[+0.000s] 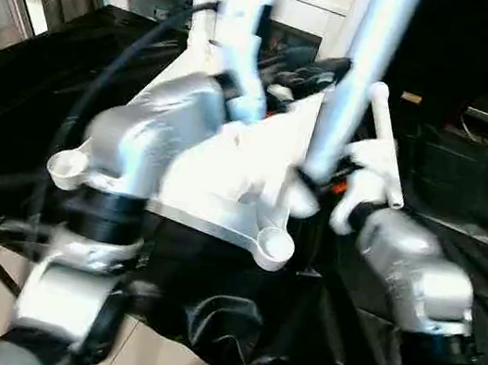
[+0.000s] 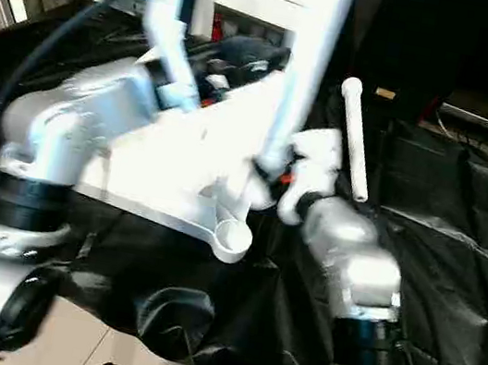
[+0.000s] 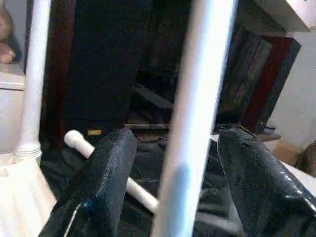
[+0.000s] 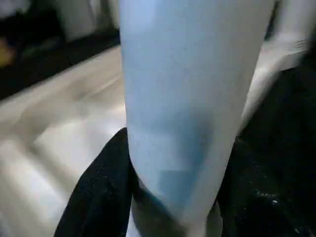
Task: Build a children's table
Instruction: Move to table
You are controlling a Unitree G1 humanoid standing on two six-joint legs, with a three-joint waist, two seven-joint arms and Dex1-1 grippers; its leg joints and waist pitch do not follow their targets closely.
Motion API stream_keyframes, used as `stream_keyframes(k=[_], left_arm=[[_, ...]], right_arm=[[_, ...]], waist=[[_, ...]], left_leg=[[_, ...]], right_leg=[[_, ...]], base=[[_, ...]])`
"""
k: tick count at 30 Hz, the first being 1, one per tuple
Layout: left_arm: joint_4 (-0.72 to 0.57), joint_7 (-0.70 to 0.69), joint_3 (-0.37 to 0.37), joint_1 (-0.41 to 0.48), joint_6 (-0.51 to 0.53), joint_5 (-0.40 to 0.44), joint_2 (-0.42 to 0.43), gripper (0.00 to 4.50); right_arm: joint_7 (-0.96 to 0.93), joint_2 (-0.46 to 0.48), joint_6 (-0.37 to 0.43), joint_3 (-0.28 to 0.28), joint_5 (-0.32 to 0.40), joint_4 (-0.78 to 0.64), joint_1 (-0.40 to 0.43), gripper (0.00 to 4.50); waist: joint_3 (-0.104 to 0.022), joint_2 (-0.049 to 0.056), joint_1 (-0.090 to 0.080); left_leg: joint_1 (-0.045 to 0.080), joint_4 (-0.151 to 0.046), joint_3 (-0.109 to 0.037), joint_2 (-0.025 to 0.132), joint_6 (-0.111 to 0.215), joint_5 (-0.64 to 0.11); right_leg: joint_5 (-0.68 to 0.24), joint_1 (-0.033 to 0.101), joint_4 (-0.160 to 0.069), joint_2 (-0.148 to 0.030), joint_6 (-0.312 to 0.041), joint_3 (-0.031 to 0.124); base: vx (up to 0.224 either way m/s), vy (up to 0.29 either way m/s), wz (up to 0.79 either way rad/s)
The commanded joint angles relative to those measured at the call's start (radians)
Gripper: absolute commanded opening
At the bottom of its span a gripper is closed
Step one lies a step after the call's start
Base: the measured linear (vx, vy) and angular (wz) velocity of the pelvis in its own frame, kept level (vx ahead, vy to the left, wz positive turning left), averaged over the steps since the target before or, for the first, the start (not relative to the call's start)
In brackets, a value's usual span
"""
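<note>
One white plastic rectangular tabletop, four long white tubular legs, and two black-fingered grippers.

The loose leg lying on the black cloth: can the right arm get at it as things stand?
Probably not yet. The right gripper is shut on an upright leg, so its fingers are occupied. The loose leg lies right beside that wrist, with nothing between.

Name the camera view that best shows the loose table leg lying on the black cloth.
The right eye view: the loose leg lies whole on the black cloth, beside the right forearm. The left eye view shows it likewise. The left wrist view catches part of it behind the claw fingers.
</note>
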Motion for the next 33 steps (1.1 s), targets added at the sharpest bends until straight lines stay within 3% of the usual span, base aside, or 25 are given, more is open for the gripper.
stream_keyframes(k=[1, 5, 6, 7, 8, 10, 11, 14, 17, 19, 20, 22, 26, 33], left_arm=[[-0.004, -0.065, -0.012, 0.023, -0.029, 0.008, 0.033, 3.07], [-0.003, -0.243, -0.161, 0.113, -0.19, 0.136, 0.175, 3.07], [0.005, -0.272, -0.22, 0.132, -0.236, 0.19, 0.215, 3.07], [0.03, -0.34, -0.334, 0.155, -0.293, 0.274, 0.288, 3.07], [0.03, -0.34, -0.334, 0.155, -0.293, 0.274, 0.288, 3.07], [0.095, -0.445, -0.499, 0.188, -0.37, 0.393, 0.381, 3.07], [0.117, -0.478, -0.535, 0.197, -0.386, 0.417, 0.398, 3.07], [0.201, -0.47, -0.55, 0.185, -0.465, 0.476, 0.374, 3.07], [0.362, -0.451, -0.577, 0.118, -0.592, 0.563, 0.353, 3.07], [0.406, -0.454, -0.585, 0.096, -0.619, 0.571, 0.35, 3.07], [0.411, -0.459, -0.588, 0.093, -0.62, 0.57, 0.351, 3.07], [0.44, -0.5, -0.601, 0.078, -0.62, 0.562, 0.359, 3.07], [0.514, -0.574, -0.604, 0.067, -0.641, 0.576, 0.354, 3.07], [0.713, -0.503, -0.596, 0.001, -0.763, 0.642, 0.303, 3.07]], right_arm=[[-0.028, 0.001, -0.025, -0.053, 0.022, 0.008, -0.008, 1.89], [-0.025, -0.016, -0.036, -0.073, 0.022, 0.001, 0.036, 1.89], [-0.022, -0.018, -0.037, -0.07, 0.019, -0.002, 0.046, 1.89], [-0.017, -0.019, -0.036, -0.069, 0.015, -0.006, 0.059, 1.89], [-0.017, -0.019, -0.036, -0.069, 0.015, -0.006, 0.059, 1.89], [-0.009, -0.018, -0.029, -0.065, 0.014, -0.018, 0.079, 1.89], [-0.007, -0.018, -0.026, -0.064, 0.015, -0.023, 0.084, 1.89], [-0.006, -0.021, -0.026, -0.066, 0.02, -0.026, 0.088, 1.89], [0.006, -0.028, -0.016, -0.061, 0.025, -0.038, 0.099, 1.89], [0.011, -0.028, -0.007, -0.051, 0.026, -0.051, 0.107, 1.89], [0.012, -0.028, -0.005, -0.049, 0.026, -0.054, 0.109, 1.89], [0.013, -0.024, 0.006, -0.039, 0.026, -0.077, 0.118, 1.89], [0.008, -0.019, 0.013, -0.039, 0.03, -0.097, 0.131, 1.89], [-0.007, 0.006, 0.022, -0.024, 0.031, -0.132, 0.167, 1.89]], waist=[[-0.078, -0.003, -0.005], [-0.076, -0.006, -0.004], [-0.077, -0.006, -0.005], [-0.076, -0.004, -0.004], [-0.074, -0.003, -0.007], [-0.077, 0.006, -0.004], [-0.074, 0.003, -0.008], [-0.077, 0.001, -0.01], [-0.077, -0.006, -0.008], [-0.077, -0.002, -0.007], [-0.078, -0.005, -0.008], [-0.079, 0.004, -0.009], [-0.081, 0.009, -0.016], [-0.081, 0.013, -0.023]], left_leg=[[0.027, -0.067, -0.018, 0.053, -0.033, -0.111], [0.029, -0.073, -0.018, 0.055, -0.03, -0.113], [0.029, -0.073, -0.017, 0.056, -0.036, -0.113], [0.03, -0.075, -0.018, 0.056, -0.036, -0.121], [0.032, -0.078, -0.017, 0.056, -0.044, -0.143], [0.033, -0.078, -0.018, 0.057, -0.056, -0.144], [0.032, -0.08, -0.017, 0.055, -0.063, -0.16], [0.034, -0.079, -0.015, 0.056, -0.074, -0.165], [0.032, -0.077, -0.015, 0.055, -0.062, -0.162], [0.031, -0.077, -0.016, 0.056, -0.06, -0.164], [0.031, -0.076, -0.016, 0.057, -0.058, -0.158], [0.032, -0.074, -0.017, 0.057, -0.056, -0.147], [0.029, -0.072, -0.017, 0.054, -0.056, -0.147], [0.034, -0.075, -0.021, 0.059, -0.058, -0.189]], right_leg=[[-0.003, 0.041, -0.065, -0.088, -0.17, 0.054], [-0.046, 0.036, -0.069, -0.087, -0.128, 0.055], [-0.043, 0.037, -0.066, -0.087, -0.126, 0.054], [-0.057, 0.033, -0.069, -0.087, -0.115, 0.055], [-0.083, 0.029, -0.069, -0.086, -0.107, 0.056], [-0.082, 0.028, -0.069, -0.088, -0.11, 0.056], [-0.092, 0.026, -0.068, -0.086, -0.105, 0.058], [-0.072, 0.027, -0.069, -0.091, -0.125, 0.058], [-0.059, 0.029, -0.07, -0.093, -0.142, 0.057], [-0.065, 0.032, -0.067, -0.096, -0.145, 0.058], [-0.053, 0.032, -0.064, -0.096, -0.15, 0.057], [-0.028, 0.03, -0.061, -0.095, -0.162, 0.057], [0.015, 0.034, -0.06, -0.095, -0.183, 0.057], [0.001, 0.035, -0.062, -0.098, -0.202, 0.056]], base=[[0.0, 0.0, 0.0], [0.0, 0.0, 0.0], [0.0, 0.0, 0.0], [0.0, 0.0, 0.0], [0.0, 0.0, 0.0], [0.0, 0.0, 0.0], [0.0, 0.0, 0.0], [0.0, 0.0, 0.0], [0.0, 0.0, 0.0], [0.0, 0.0, 0.0], [0.0, 0.0, 0.0], [0.0, 0.0, 0.0], [0.0, 0.0, 0.0], [0.0, 0.0, 0.0]])
